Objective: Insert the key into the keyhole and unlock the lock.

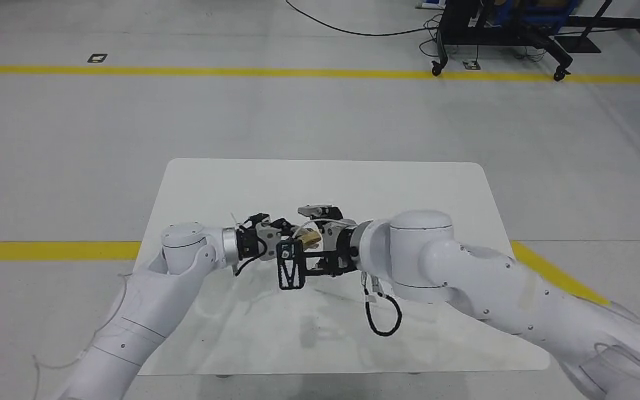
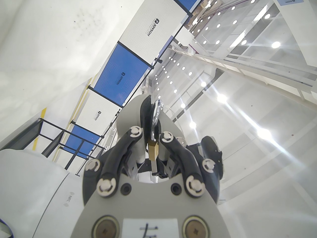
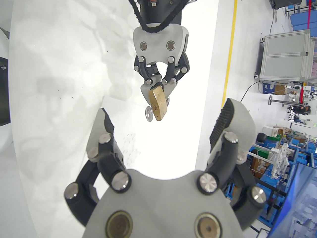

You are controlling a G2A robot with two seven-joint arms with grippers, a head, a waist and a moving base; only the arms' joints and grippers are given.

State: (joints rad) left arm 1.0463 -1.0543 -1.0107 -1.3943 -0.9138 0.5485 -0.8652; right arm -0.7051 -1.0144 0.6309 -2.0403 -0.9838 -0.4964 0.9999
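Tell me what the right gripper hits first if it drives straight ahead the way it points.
Probably the brass padlock, key sticking out of it, held in the left gripper straight ahead of the open right gripper. How far off is hard to judge.

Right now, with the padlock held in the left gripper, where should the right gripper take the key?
The flat round head of the key, jutting from the free end of the padlock, clear of the left gripper. Come in from where the open right gripper faces it, probably pads on the head's flat faces for turning.
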